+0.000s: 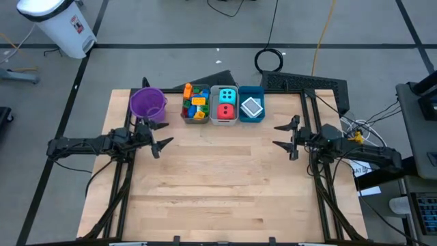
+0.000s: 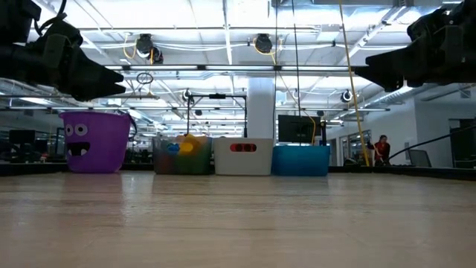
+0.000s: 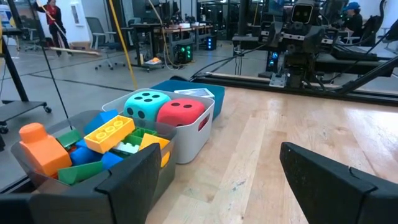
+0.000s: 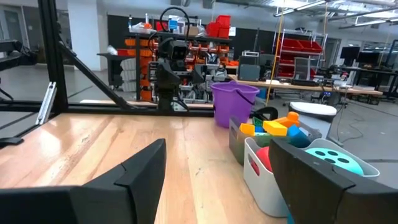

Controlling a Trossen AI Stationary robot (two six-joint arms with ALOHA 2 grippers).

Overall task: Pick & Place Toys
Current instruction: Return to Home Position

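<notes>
Hovering empty, your left gripper [image 1: 164, 134] and right gripper [image 1: 278, 134] gape wide; bricks [image 1: 195, 102], cyan die [image 1: 227, 96] and red die [image 1: 226, 111] lie at 12 o'clock.

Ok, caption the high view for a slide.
Left gripper and right gripper hover open; bricks, dice, white pieces binned beside purple bucket.

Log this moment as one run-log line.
left hand: open, empty | right hand: open, empty | bricks: in grey bin | dice: in white bin
</notes>
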